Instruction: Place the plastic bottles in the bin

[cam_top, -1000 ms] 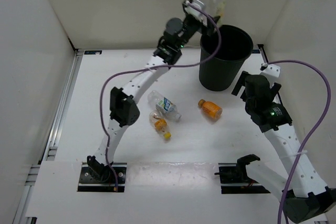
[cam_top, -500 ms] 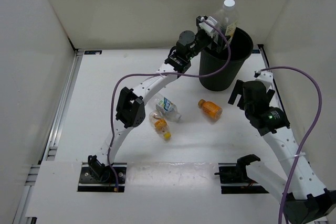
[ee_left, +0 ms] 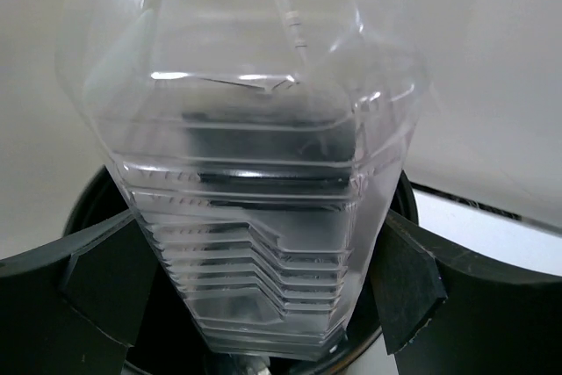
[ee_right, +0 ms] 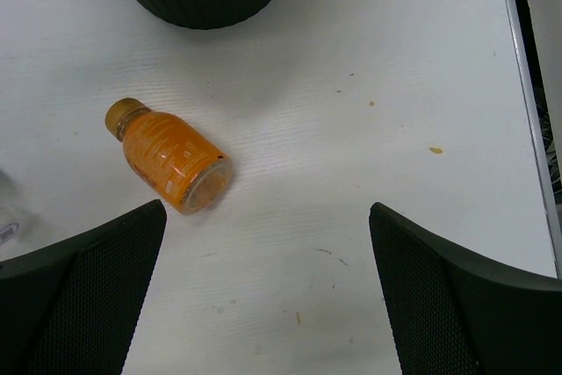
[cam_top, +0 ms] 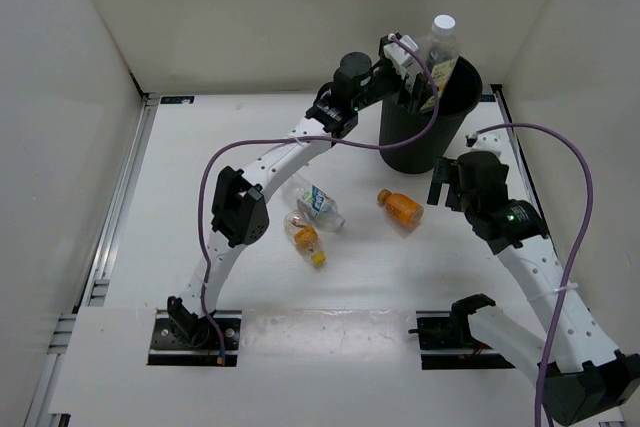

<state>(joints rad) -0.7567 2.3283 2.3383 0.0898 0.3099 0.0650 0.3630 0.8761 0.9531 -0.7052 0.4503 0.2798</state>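
1 bottle [cam_top: 437, 47] over bin [cam_top: 410, 144], 3 flat

left tool [cam_top: 419, 75] raised far forward; open around a bottle [cam_top: 438, 47] | right tool [ee_right: 268, 305] low; fingers spread wide

On my feed the white tabletop [cam_top: 170, 177] carries four loose things. The black bin [cam_top: 418, 142] stands upright at the far right, its base on the surface. On the near side of it lies the small orange bottle [cam_top: 402, 207], on its side and apart from the bin. My right wrist view shows its capped end turned toward the bin's base, with a few small brown specks on the surface nearby. Toward the middle, the clear bottle with the blue-white label [cam_top: 313, 201] lies on its side. The small clear bottle with the yellow cap [cam_top: 305, 240] lies just beside it, on the near side; I cannot tell whether they touch.
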